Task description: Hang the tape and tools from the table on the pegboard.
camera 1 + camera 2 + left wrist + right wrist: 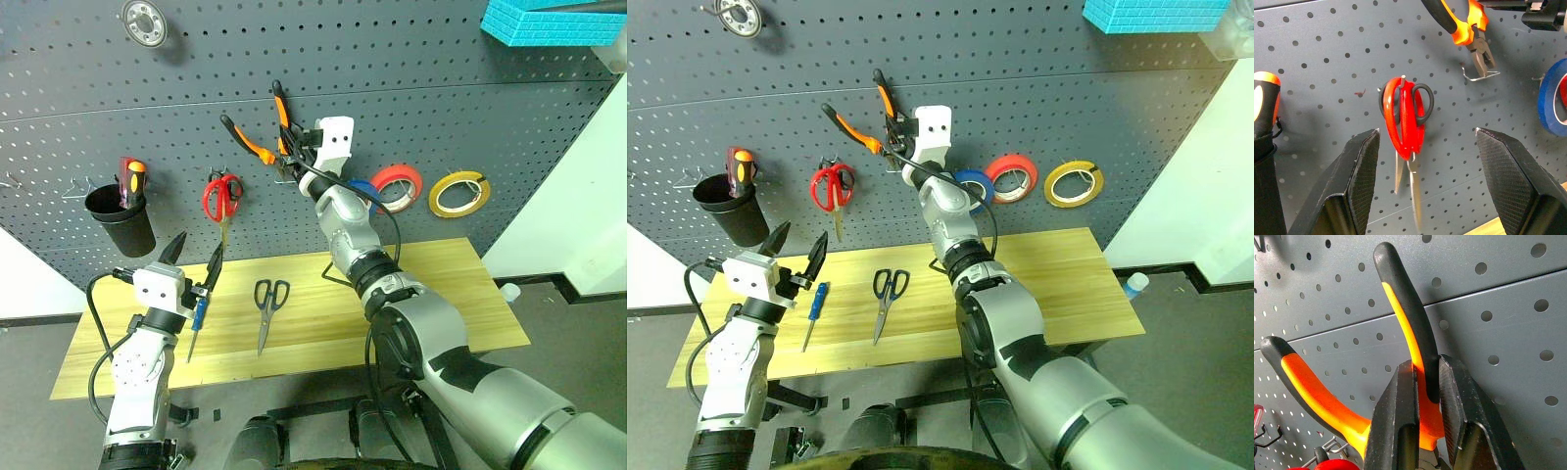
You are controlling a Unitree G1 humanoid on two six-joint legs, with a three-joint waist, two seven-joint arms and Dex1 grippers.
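No readable text, label, brand, number or sign is showing on anything in these views.

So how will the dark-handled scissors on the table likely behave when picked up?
The scissors lie flat on the table, so getting fingers under them looks awkward. They are probably rigid, though the blades may pivot. The smooth looped handles could slip or swing in a pinch.
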